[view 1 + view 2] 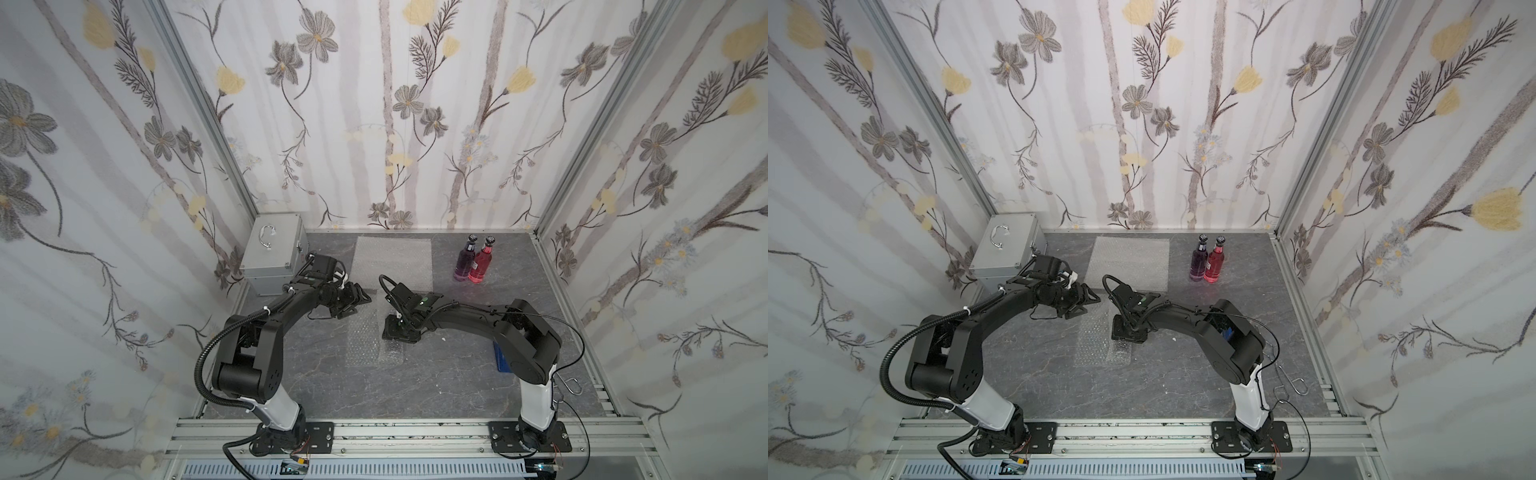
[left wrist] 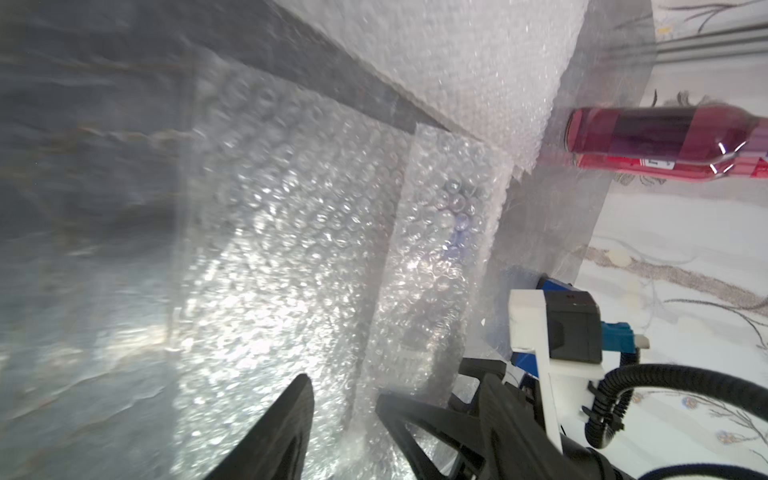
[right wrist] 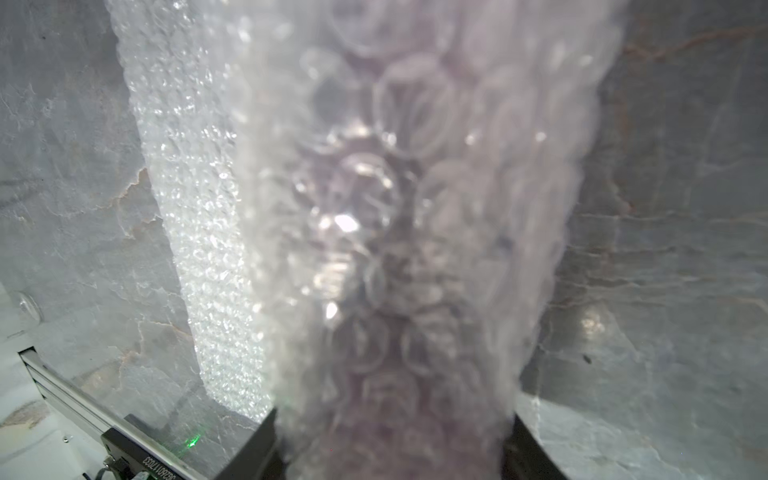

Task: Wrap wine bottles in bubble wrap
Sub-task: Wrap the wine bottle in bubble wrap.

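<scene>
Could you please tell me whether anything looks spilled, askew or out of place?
Nothing stands out. The purple bottle and red bottle stand upright at the back, nothing spilled; a third bottle lies half rolled in bubble wrap, its flap flat on the table.

Overhead stereo pair; wrists near bubble wrap [image 2: 291, 216]

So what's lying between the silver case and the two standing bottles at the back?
A flat sheet of bubble wrap, spread between the silver case and the purple bottle, which stands beside the red-pink bottle. Both top views show it.
</scene>
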Robot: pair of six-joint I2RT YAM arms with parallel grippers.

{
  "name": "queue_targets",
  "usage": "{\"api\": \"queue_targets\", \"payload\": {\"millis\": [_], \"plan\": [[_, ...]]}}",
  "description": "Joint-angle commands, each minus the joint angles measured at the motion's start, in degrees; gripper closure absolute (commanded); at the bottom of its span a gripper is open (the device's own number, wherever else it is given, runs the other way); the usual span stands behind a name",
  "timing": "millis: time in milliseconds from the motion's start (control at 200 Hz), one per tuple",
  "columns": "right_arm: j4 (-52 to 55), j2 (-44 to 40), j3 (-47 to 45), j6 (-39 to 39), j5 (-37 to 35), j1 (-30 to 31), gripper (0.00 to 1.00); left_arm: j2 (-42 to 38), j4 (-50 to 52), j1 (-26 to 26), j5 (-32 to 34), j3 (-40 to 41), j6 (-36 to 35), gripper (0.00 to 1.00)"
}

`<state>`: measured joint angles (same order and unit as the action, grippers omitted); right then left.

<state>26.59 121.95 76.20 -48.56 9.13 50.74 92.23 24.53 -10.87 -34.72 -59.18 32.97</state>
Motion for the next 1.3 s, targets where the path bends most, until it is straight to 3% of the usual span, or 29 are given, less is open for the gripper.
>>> {"api": "queue_targets", "payload": {"millis": [0,275,465,794,1129,1294], "plan": [[6.8,1.3,0.8,4.0,-3.7,-0.3,0.46,-0.9,4.0,1.7,6.0,1.6,-2.1,0.35],[8.3,3.2,4.9,4.3,-3.8,-0.3,0.45,2.4,3.1,2.0,7.4,5.2,-4.1,0.35],[8.3,3.5,5.5,4.3,-3.8,-0.2,0.45,7.3,3.0,2.0,6.2,3.7,-3.7,0.43],[7.7,3.2,5.3,4.4,-3.5,-0.2,0.45,11.6,0.5,2.0,2.1,3.7,-1.7,0.67],[6.9,3.2,5.4,4.4,-2.6,-0.3,0.45,4.7,0.4,1.2,0.0,3.9,-1.6,0.99],[5.9,3.2,5.4,4.4,-1.6,-0.2,0.45,3.4,-1.7,-0.6,-6.2,2.2,1.1,1.00]]}}
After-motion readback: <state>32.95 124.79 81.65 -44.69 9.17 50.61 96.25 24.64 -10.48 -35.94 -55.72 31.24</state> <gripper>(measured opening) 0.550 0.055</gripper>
